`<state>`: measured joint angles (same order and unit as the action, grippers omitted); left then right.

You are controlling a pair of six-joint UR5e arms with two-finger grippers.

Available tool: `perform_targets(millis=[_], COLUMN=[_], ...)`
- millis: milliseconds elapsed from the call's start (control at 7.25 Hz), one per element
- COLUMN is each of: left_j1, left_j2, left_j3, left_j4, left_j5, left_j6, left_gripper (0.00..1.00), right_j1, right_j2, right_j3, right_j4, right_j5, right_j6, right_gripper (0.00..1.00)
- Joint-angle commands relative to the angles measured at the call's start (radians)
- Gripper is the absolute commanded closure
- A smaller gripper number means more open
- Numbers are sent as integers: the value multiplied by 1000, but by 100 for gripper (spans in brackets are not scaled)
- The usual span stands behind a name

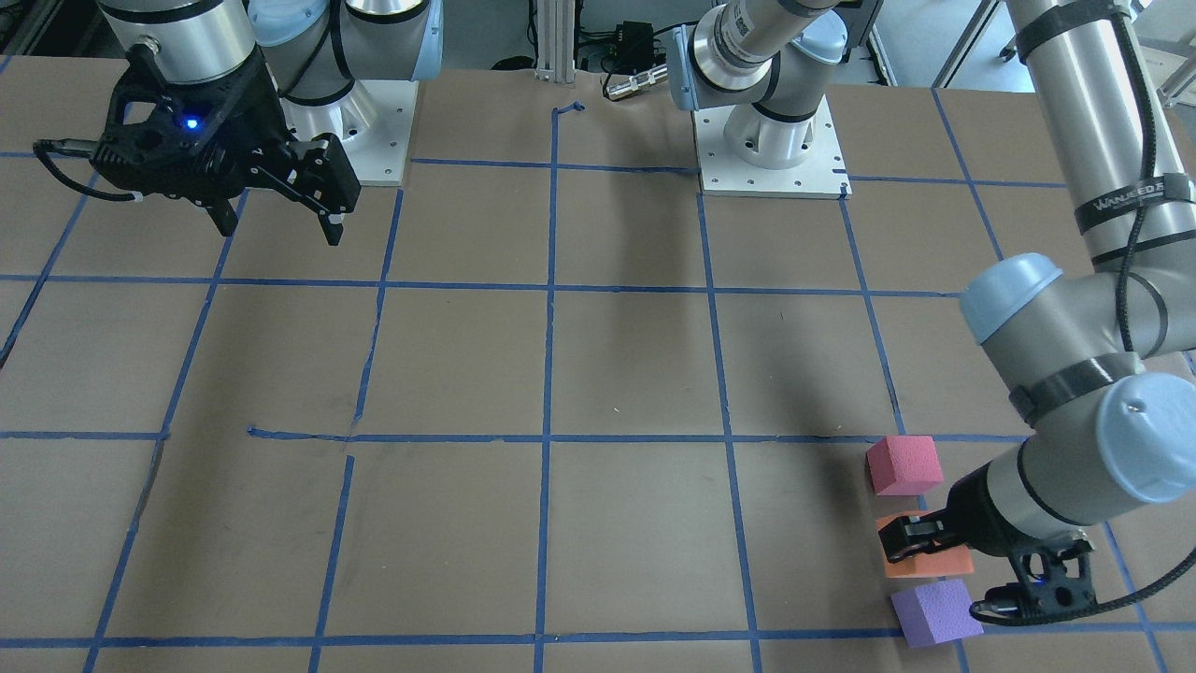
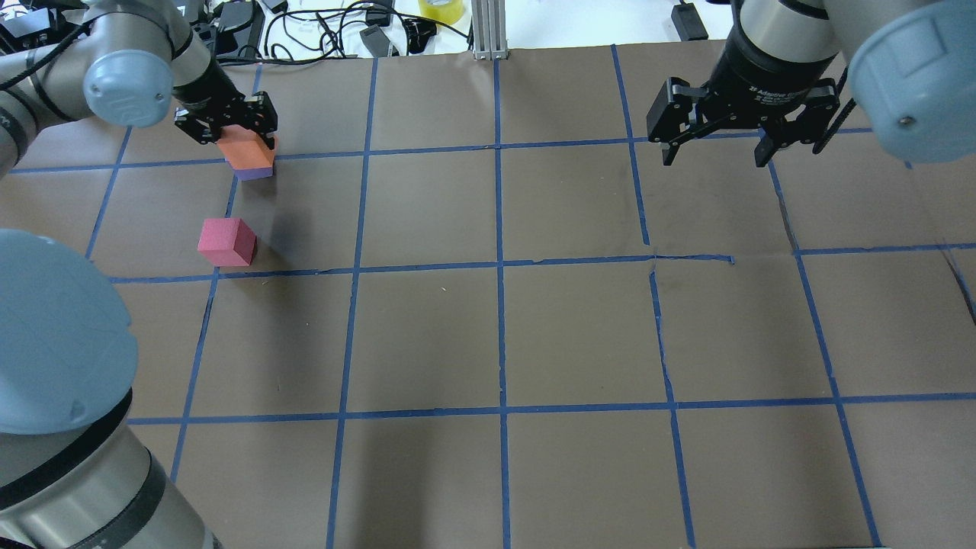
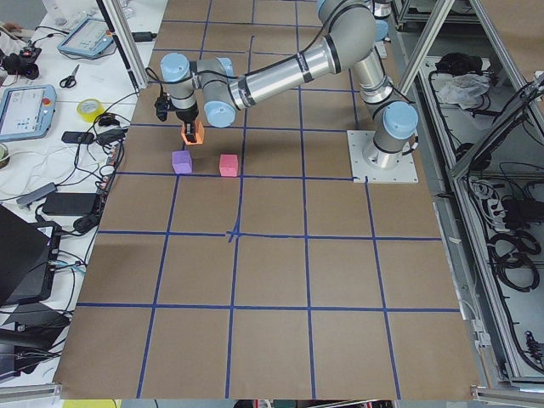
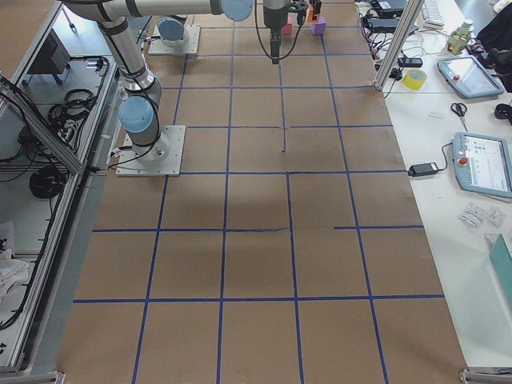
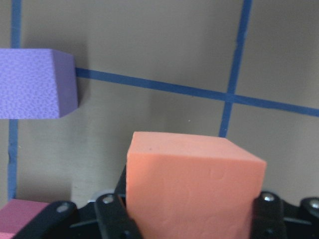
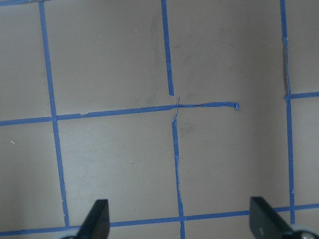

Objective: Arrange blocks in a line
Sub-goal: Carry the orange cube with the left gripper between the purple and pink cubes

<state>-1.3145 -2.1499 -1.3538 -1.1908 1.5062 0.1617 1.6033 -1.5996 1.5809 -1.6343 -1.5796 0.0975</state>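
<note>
Left gripper [image 2: 232, 136] clamped on orange block [image 2: 248, 152] far left, near purple block [image 1: 934, 612] and pink block [image 1: 904, 465]; lining them up, I reckon. Right gripper [image 2: 715, 158] apart, idle.

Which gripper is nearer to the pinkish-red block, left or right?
Left. The left gripper, shut on the orange block, hangs close to the pinkish-red block; the right gripper hovers open far across the table.

Grid-taped table [image 1: 598, 374] — purple block [image 1: 934, 612], pinkish-red block [image 1: 904, 465]
</note>
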Motion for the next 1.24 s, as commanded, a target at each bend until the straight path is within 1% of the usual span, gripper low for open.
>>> perform_targets(millis=[0, 138, 414, 690, 966, 1103], left_j1=[55, 55, 55, 55, 55, 55], left_j2=[1, -5, -18, -21, -27, -24], left_j3=[-19, -36, -114, -128, -136, -166], left_j4=[8, 32, 198, 201, 201, 210], left_j5=[3, 2, 18, 35, 22, 23], left_j6=[114, 98, 90, 88, 75, 65], left_gripper=[99, 100, 100, 100, 100, 100], right_j1=[1, 1, 6, 7, 7, 7], right_j2=[-2, -2, -5, -3, -3, 0], right_j3=[1, -2, -4, -2, -1, 1], right_j4=[-6, -9, -7, -33, -33, -33], right_j5=[10, 12, 12, 13, 65, 62], right_j6=[-123, -136, -128, -134, -130, -124], right_gripper=[0, 0, 0, 0, 0, 0])
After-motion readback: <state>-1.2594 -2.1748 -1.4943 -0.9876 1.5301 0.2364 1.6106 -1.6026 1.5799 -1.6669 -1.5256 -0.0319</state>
